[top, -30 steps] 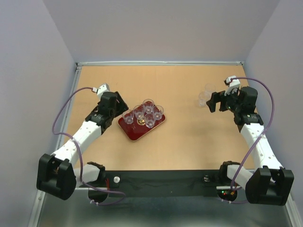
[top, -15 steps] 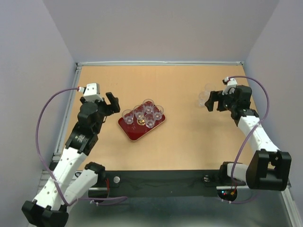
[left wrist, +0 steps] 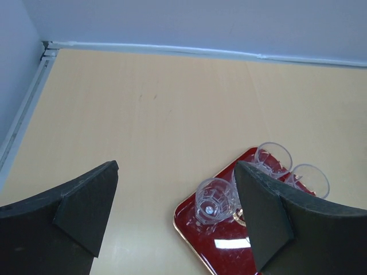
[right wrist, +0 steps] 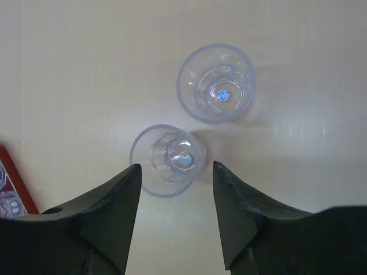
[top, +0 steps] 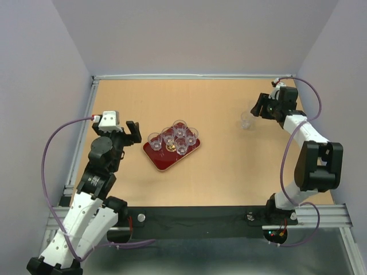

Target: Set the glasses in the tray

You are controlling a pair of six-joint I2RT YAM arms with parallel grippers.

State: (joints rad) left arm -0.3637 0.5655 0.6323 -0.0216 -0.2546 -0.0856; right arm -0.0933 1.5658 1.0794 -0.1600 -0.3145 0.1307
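Since half a second ago both arms have shifted: the left arm has risen higher, carrying the left end effector slightly back from the tray, while the right arm has swung out toward the far right corner, bringing the right end effector over the two loose glasses. The tan surface carries everything. On its left half lies the dark red tray, turned askew, with five glasses standing upright in a cluster on its far part and its near end bare; these five have not moved. The left end effector hangs just left of the tray, its fingers spread wide with nothing between them, and its wrist view looks past them at the tray's corner and three of the glasses. The right end effector is about half open and closing, and pinches nothing. Its wrist camera looks straight down: one glass stands upright in the gap between the fingertips, and a second glass stands just beyond it, near but not touching.
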